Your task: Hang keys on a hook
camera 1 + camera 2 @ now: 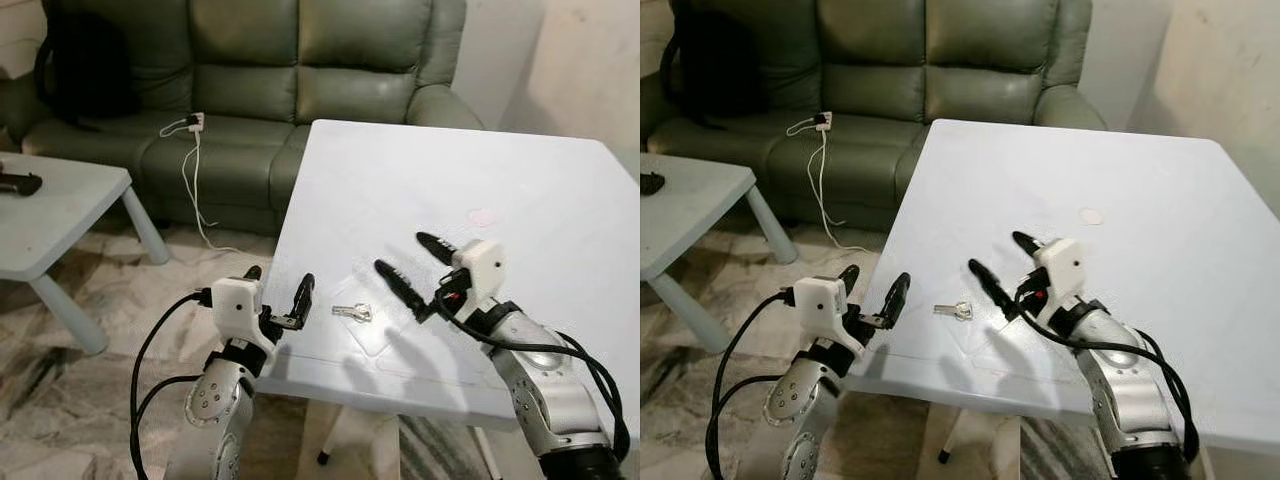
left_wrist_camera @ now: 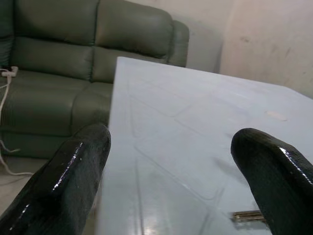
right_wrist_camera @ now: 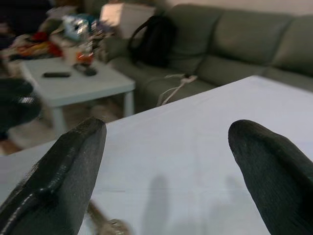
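Both sets of jaws stand spread and empty. The right gripper (image 1: 412, 264) hovers over the desk (image 1: 540, 190) with the keys (image 1: 352, 312) lying flat near its front edge, at about eight o'clock from the fingertips, long axis running three to nine. The left gripper (image 1: 280, 295) waits off the desk's edge, keys at three o'clock. Left looks marginally nearer, though the right already reaches over the desk.

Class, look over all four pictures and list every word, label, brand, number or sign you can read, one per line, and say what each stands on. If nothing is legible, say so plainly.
No readable text in any view.
keys: any stamping is too small to read.
packages on the low side table: colourful but too blurred to read.
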You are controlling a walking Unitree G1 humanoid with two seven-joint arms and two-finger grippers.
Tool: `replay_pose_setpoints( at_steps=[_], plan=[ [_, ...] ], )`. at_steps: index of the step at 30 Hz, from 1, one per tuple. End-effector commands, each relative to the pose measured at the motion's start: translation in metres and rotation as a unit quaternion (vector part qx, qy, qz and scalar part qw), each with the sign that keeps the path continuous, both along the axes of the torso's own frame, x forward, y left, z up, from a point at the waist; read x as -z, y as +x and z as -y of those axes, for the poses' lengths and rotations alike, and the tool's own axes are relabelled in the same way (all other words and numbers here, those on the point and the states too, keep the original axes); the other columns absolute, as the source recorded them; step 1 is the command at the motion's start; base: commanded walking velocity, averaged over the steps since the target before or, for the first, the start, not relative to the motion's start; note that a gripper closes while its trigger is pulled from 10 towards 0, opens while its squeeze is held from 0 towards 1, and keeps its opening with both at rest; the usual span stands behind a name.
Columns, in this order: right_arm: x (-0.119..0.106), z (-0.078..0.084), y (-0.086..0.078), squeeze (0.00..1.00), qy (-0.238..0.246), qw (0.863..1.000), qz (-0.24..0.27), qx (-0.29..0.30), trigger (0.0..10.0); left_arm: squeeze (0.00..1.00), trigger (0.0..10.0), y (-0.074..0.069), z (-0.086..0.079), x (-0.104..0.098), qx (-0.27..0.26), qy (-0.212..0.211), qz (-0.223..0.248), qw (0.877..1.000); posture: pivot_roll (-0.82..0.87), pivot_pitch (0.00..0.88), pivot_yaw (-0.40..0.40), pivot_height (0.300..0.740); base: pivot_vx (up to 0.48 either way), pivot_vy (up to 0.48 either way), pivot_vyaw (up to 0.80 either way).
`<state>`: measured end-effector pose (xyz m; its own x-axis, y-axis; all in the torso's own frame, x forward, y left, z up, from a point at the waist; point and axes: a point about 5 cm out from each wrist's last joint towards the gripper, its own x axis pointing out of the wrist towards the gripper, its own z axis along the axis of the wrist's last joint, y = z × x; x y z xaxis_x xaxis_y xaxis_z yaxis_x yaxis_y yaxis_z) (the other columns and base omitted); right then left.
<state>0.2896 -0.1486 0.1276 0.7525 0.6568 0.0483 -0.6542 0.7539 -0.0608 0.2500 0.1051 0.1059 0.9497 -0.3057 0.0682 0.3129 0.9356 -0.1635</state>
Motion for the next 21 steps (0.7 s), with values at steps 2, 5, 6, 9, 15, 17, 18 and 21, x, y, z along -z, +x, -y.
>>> replay_pose_setpoints(
  at_steps=[2,5,6,9,15,17,18,21],
  plan=[
    [-0.002,0.001,0.003,0.0,-0.015,1.0,-0.001,-0.016,10.0,0.0,10.0,-0.004,0.003,-0.002,0.008,0.004,0.002,1.0,0.0,0.008,-0.067,0.74,0.0,0.0,0.0],
    [-0.001,0.001,0.006,0.0,-0.022,0.999,-0.003,-0.025,10.0,0.0,10.0,-0.009,0.004,-0.001,0.006,0.001,-0.003,1.0,0.01,0.023,-0.075,0.74,0.0,0.0,0.0],
    [-0.001,0.002,0.006,0.0,-0.023,0.999,-0.004,-0.027,10.0,0.0,10.0,-0.01,0.004,-0.001,0.006,0.001,-0.004,1.0,0.01,0.025,-0.077,0.74,0.0,0.0,0.0],
    [0.0,0.003,0.007,0.0,-0.034,0.999,-0.007,-0.042,10.0,0.0,10.0,-0.015,0.006,0.001,0.003,-0.002,-0.011,1.0,0.01,0.039,-0.083,0.74,0.0,0.0,0.0],
    [0.001,0.008,0.006,0.0,-0.063,0.996,-0.012,-0.055,10.0,0.0,10.0,-0.022,0.009,0.0,0.002,-0.01,-0.018,1.0,0.01,0.074,-0.099,0.74,0.0,0.0,0.0],
    [0.001,0.01,0.005,0.0,-0.071,0.996,-0.015,-0.057,10.0,0.0,10.0,-0.024,0.01,0.0,0.0,-0.013,-0.02,1.0,0.01,0.083,-0.105,0.74,0.0,0.0,0.0],
    [0.003,0.011,0.005,0.0,-0.077,0.995,-0.021,-0.058,10.0,0.0,10.0,-0.025,0.011,0.0,0.0,-0.015,-0.022,1.0,0.01,0.09,-0.108,0.74,0.0,0.0,0.0],
    [0.006,0.013,0.004,0.0,-0.089,0.994,-0.029,-0.06,10.0,0.0,10.0,-0.027,0.012,0.001,-0.001,-0.017,-0.024,1.0,0.0,0.097,-0.113,0.74,0.0,0.0,0.0]
  ],
)
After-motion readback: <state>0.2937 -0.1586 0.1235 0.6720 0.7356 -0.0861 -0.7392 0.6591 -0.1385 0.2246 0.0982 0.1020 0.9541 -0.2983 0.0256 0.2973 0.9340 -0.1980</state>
